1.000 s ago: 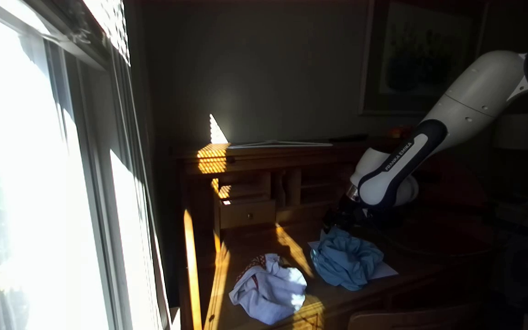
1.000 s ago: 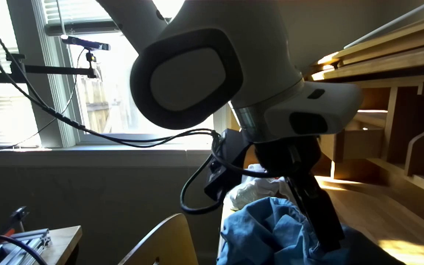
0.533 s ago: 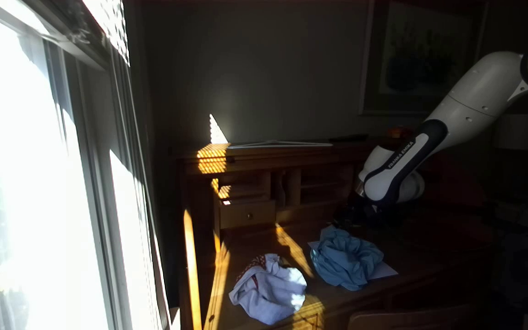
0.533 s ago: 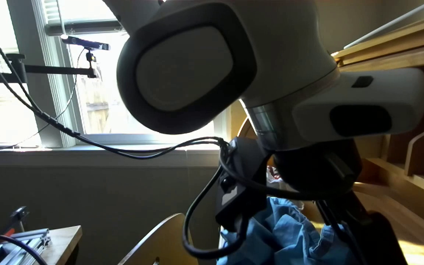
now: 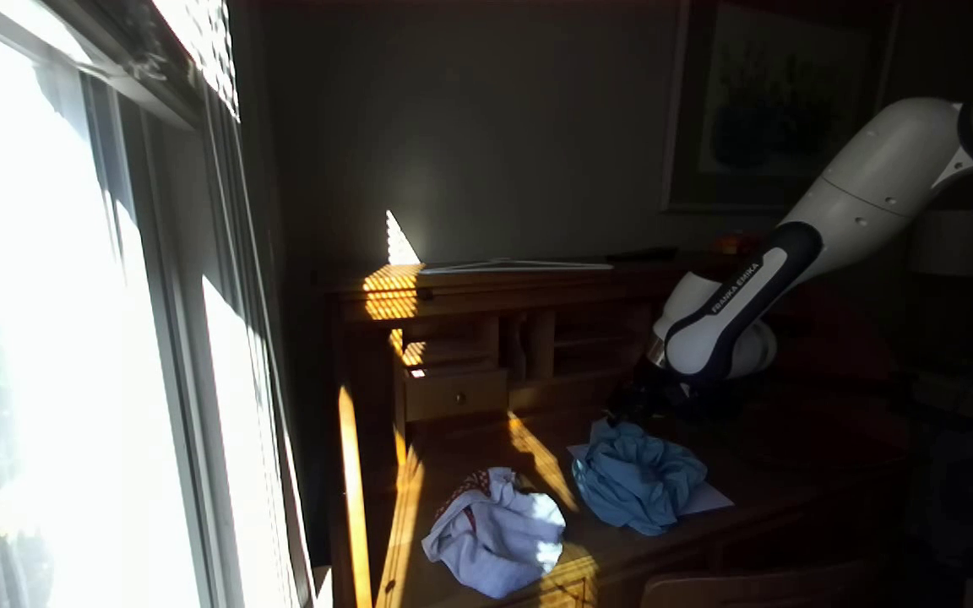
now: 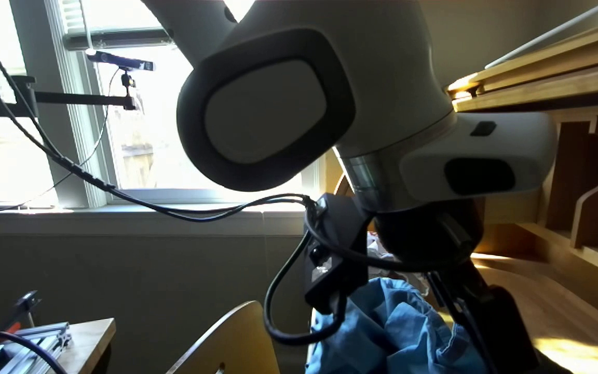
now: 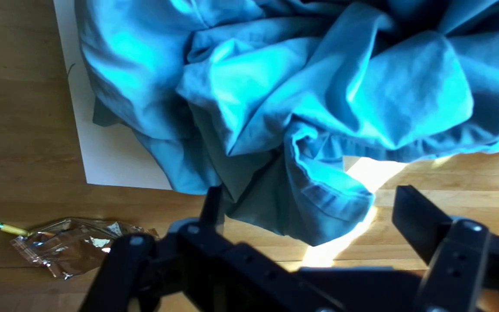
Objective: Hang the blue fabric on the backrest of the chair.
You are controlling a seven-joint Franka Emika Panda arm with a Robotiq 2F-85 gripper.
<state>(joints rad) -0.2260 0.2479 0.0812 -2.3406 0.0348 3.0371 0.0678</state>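
The blue fabric lies crumpled in a heap on the wooden desk, partly on a white sheet. It also shows in an exterior view and fills the top of the wrist view. My gripper is open and empty. In the wrist view a corner of the fabric lies between its spread fingers; whether they touch it I cannot tell. In an exterior view the gripper is dark, by the fabric's back edge. The chair's wooden backrest stands before the desk; only its top edge shows otherwise.
A white cloth with a red pattern lies on the desk beside the fabric. The white sheet is under the fabric. A clear plastic packet lies on the desk. The desk's shelves rise behind. A cable hangs at the wrist.
My gripper moved away from the fabric toward the back of the desk, then came partly back. The fabric has not visibly moved.
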